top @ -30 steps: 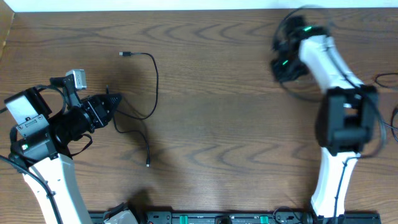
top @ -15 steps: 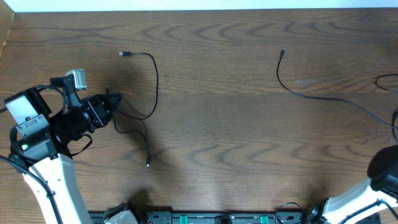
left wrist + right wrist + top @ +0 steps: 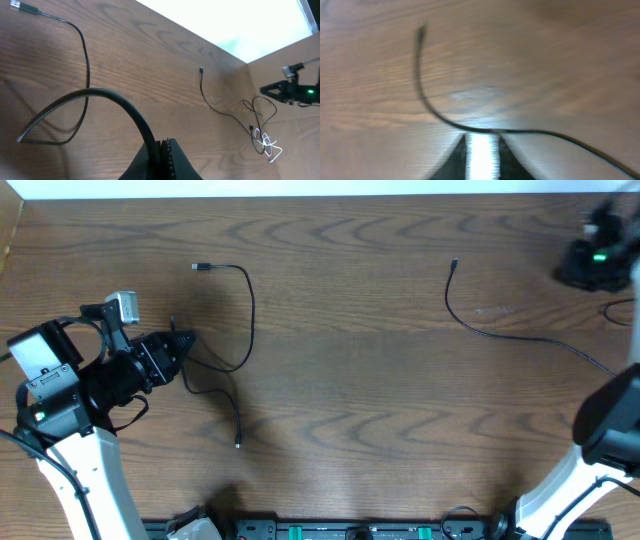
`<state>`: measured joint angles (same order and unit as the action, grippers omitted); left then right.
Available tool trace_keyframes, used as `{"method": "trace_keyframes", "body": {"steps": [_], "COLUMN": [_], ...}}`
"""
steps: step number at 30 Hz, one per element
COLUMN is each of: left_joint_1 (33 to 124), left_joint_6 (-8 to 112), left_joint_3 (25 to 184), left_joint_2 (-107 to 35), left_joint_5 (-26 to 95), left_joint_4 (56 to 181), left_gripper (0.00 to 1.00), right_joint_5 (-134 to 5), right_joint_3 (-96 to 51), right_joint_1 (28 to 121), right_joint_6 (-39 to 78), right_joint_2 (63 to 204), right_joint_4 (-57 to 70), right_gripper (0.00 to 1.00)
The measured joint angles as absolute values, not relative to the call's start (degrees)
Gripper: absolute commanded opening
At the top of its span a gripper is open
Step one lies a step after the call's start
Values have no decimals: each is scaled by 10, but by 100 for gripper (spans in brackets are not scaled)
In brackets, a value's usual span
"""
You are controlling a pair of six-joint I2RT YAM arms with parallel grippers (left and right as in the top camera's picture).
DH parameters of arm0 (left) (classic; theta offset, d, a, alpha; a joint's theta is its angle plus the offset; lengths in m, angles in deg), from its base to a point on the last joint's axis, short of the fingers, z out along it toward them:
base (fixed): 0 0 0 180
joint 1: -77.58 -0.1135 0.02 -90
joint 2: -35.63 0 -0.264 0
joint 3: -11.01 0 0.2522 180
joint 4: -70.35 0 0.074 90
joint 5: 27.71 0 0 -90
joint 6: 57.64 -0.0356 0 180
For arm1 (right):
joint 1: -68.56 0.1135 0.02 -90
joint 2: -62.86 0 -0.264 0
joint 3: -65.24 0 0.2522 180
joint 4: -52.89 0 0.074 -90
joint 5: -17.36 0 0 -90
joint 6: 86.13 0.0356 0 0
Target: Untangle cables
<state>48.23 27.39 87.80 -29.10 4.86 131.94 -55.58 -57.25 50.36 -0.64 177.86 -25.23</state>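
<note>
Brown wood table [image 3: 350, 380]; left claw [image 3: 161, 145] pinching cable [image 3: 100, 91]; right claw [image 3: 481, 142] spread.

Robot lab: wooden table [image 3: 360, 370] with two mounted arms [image 3: 88, 470].

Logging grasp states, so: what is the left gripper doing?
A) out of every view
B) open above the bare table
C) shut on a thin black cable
C: in the left wrist view the left gripper has its fingers pressed together, and the cable comes out from between them.
</note>
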Motion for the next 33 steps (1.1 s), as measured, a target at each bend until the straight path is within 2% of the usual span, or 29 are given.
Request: {"method": "trace_keyframes", "body": {"steps": [4, 10, 17, 19, 24, 33], "left_joint_1": [482, 482, 482, 482, 482, 482], "left_joint_6": [274, 274, 274, 274, 274, 273], "left_joint_3": [878, 878, 878, 878, 878, 878], "left_joint_2": [-291, -291, -291, -291, -291, -291], "left_joint_5": [49, 49, 51, 52, 52, 52], "left_joint_4": [1319, 1319, 1319, 1319, 1319, 1320], "left_gripper": [8, 7, 7, 7, 8, 7], "right_joint_5": [-570, -608, -622, -624, -633, -660], "right_joint_3": [-540, -515, -510, -510, -510, -515], "right_joint_1": [576, 645, 691, 703, 725, 742], "right_joint_6": [-49, -53, 12, 37, 125, 252], "right_joint_2": [1795, 1876, 1919, 1919, 1926, 1970], "right_joint_4": [-235, -195, -63, -29, 37, 78], "right_gripper": [54, 53, 46, 37, 32, 45]}}
